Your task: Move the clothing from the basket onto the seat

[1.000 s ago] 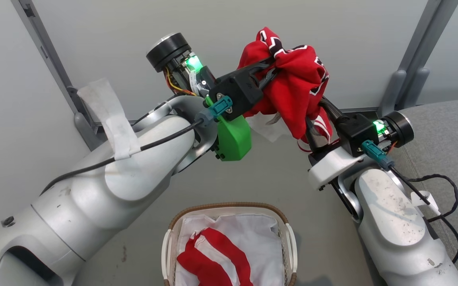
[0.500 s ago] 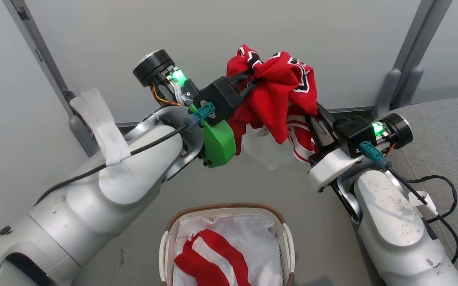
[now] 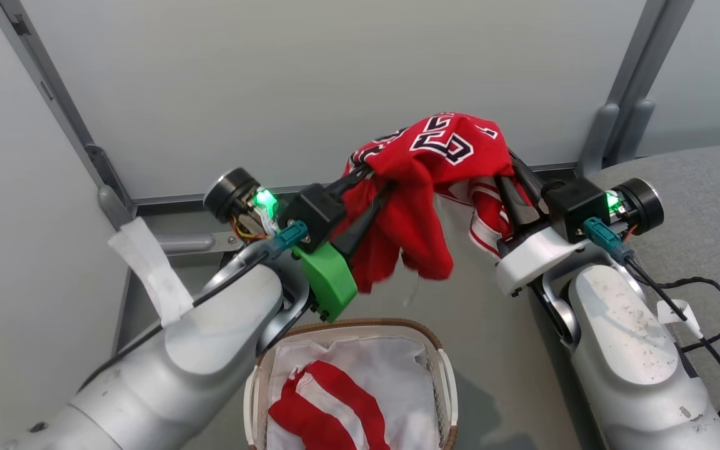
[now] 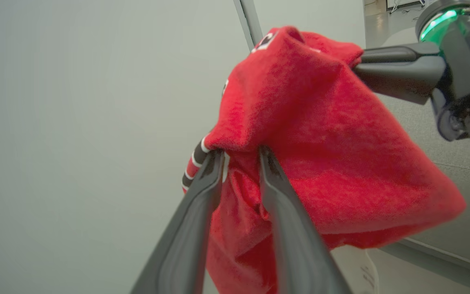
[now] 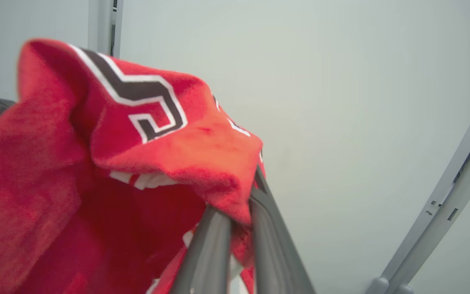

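Cloth is the thing being handled: a red jersey [image 3: 441,162] with dark, white-edged block characters is held in the air between the two arms. It hangs above and beyond the basket [image 3: 347,325], and the grey seat [image 3: 697,187] lies close by on the right. The left gripper [image 3: 367,190] is opening around a bunched fold at one end and the right gripper [image 3: 513,181] is closed on a fold at the other, so the middle sags.

The jersey is judged light, soft and limp. No shape will be kept by it, and loose ends could be snagged unless it is carried high. A thick gathered fold or hem is judged the safest hold, since a single layer could slip out. A second striped garment [image 3: 329,406] lies in the basket on the white liner [image 3: 397,369].

The basket, the seat and the drape are shown by the head view. The fold between the left fingers is seen closely in the left wrist view, with the other gripper beyond. The characters and the right-hand pinch are shown in the right wrist view against a plain wall [image 5: 361,102].
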### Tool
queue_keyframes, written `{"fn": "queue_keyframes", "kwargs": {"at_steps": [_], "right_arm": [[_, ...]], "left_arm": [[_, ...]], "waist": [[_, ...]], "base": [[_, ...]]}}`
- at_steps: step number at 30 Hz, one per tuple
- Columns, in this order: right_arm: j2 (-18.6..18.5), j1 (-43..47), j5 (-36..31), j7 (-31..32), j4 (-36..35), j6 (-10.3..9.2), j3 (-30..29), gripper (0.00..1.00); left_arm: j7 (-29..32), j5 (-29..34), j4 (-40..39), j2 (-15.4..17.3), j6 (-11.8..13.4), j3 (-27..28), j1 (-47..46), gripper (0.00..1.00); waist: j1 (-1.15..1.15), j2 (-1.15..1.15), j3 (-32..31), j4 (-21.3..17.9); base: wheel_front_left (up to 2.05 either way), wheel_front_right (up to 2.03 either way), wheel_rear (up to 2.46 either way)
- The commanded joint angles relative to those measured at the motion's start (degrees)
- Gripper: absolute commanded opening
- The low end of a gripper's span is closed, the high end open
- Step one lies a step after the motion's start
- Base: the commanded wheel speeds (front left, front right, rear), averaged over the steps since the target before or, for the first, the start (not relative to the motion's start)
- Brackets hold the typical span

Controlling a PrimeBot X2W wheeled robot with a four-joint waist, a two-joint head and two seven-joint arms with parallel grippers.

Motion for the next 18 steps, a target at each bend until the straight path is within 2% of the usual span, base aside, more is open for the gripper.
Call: {"fn": "queue_keyframes", "kwargs": {"at_steps": [1,6,13,18], "right_arm": [[-0.2,0.6,-0.3,-0.1,-0.4,-0.06,-0.7,0.0],[-0.2,0.7,-0.8,-0.1,-0.9,-0.06,-2.1,0.0],[-0.2,1.6,-1.7,-0.1,-1.5,-0.05,-3.3,0.0],[-0.2,2.3,-2.0,-0.1,-1.8,-0.06,-3.9,0.0]], "left_arm": [[-0.8,-0.9,0.4,-0.2,0.7,0.7,2.3,0.98],[-1.8,-1.2,-0.5,-1.0,1.6,3.5,8.3,1.0],[-1.8,1.5,-5.9,-0.9,1.9,12.1,19.1,1.0],[-1.8,3.9,-7.9,-2.3,1.7,17.9,26.6,1.0]], "waist": [[0.0,0.0,0.2,-0.4],[0.0,0.0,0.8,-1.6],[0.0,0.0,1.5,-3.4],[0.0,0.0,2.0,-4.6]], "base": [[0.0,0.0,0.0],[0.0,0.0,0.0],[0.0,0.0,0.0],[0.0,0.0,0.0]]}}
